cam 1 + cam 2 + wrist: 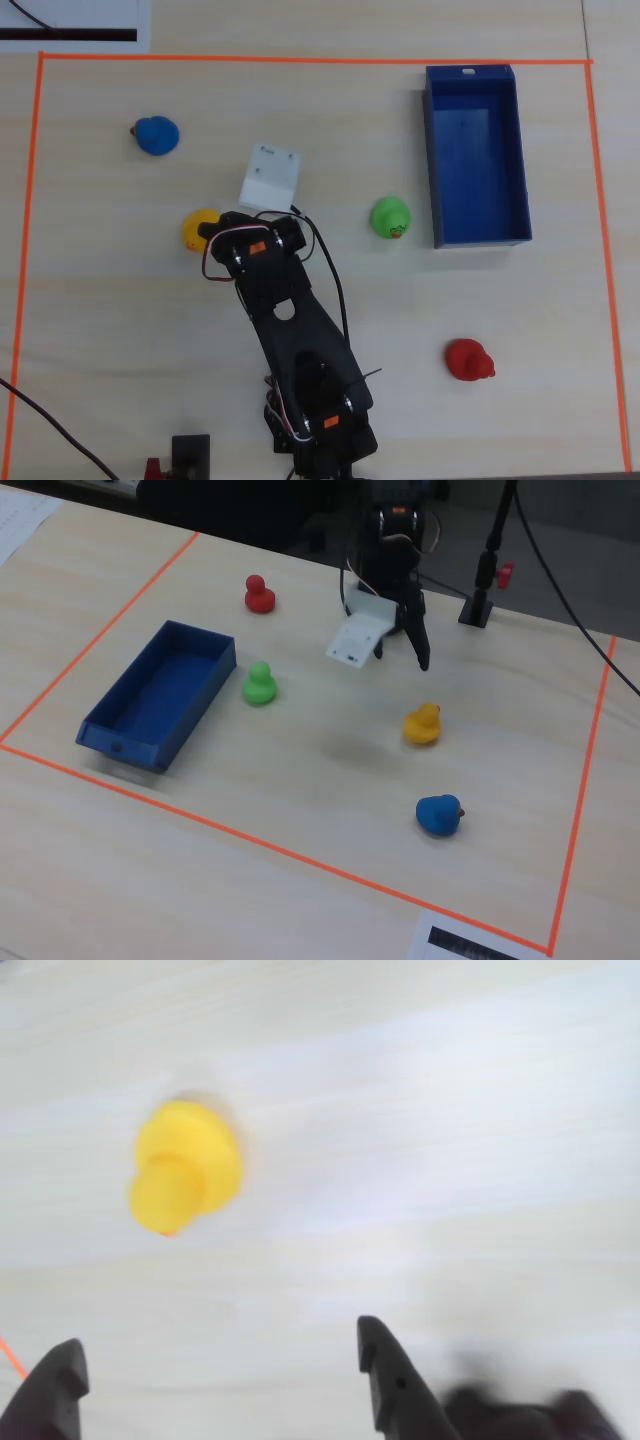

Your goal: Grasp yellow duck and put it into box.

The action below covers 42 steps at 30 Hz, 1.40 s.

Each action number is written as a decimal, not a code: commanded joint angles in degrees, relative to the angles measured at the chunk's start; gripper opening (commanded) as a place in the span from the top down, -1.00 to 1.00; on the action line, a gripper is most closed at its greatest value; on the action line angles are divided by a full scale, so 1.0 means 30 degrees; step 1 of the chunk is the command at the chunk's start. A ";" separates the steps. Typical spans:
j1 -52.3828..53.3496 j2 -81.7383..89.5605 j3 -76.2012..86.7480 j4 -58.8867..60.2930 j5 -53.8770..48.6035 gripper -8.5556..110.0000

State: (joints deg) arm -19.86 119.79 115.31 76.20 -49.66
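Note:
The yellow duck (197, 230) sits on the table at centre left of the overhead view, its right side under the arm's head. In the wrist view the yellow duck (184, 1168) lies ahead and left of centre, clear of both fingers. My gripper (215, 1360) is open and empty, with its dark fingers wide apart at the bottom edge. In the fixed view the gripper (402, 655) hovers above and just behind the duck (422, 725). The dark-blue box (431, 160) is empty at the upper right of the overhead view, and at the left of the fixed view (120, 742).
A green duck (390, 217) stands just left of the box. A red duck (468, 360) is at the lower right and a blue duck (156, 135) at the upper left. Orange tape (300, 58) borders the work area. A white wrist block (270, 178) juts from the arm.

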 commanded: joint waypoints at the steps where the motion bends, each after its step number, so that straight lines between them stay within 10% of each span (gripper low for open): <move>1: -0.1436 -0.0791 -0.0381 -0.1113 0.1699 0.22; 29: -0.3340 -0.5156 0.3223 -0.9258 0.5127 0.29; 42: -0.3721 -0.5273 0.4541 -1.1338 0.6357 0.66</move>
State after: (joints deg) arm -30.15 103.45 128.85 43.51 -31.03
